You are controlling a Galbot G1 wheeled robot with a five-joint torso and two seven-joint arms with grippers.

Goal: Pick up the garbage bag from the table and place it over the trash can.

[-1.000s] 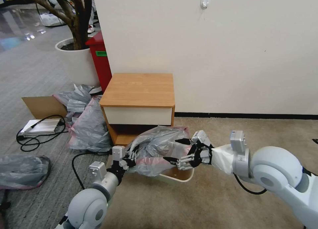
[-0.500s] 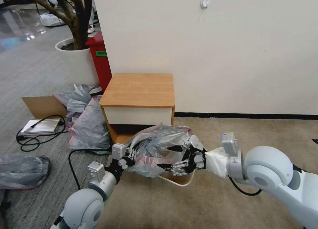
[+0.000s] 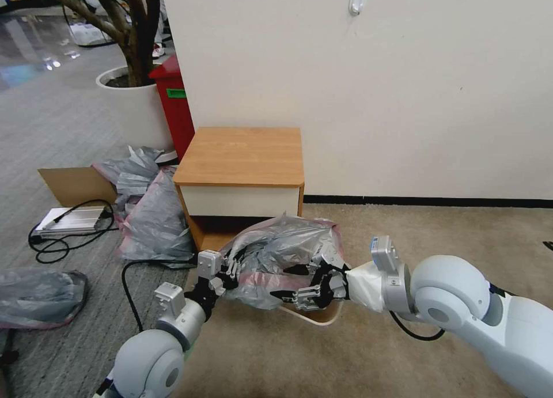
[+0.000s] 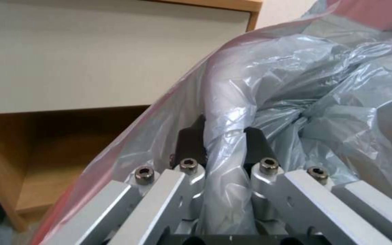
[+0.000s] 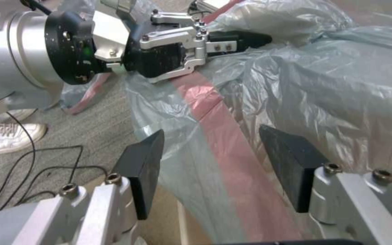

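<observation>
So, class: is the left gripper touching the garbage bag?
Touching. The left wrist view shows the left gripper with its jaws clamped on a fold of the garbage bag.

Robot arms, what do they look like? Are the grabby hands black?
Both arms are smooth, rounded, pale grey-white shells with black cables. The left gripper and right gripper are silver metal links with bolts, tipped by black wedge fingers. A white wrap covers the right wrist.

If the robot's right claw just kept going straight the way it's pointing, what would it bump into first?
Most likely the garbage bag: the right gripper is open, its fingers straddling the bag's pink-red band. Farther along sits the left gripper, already shut on the bag, though depth is hard to judge.
</observation>
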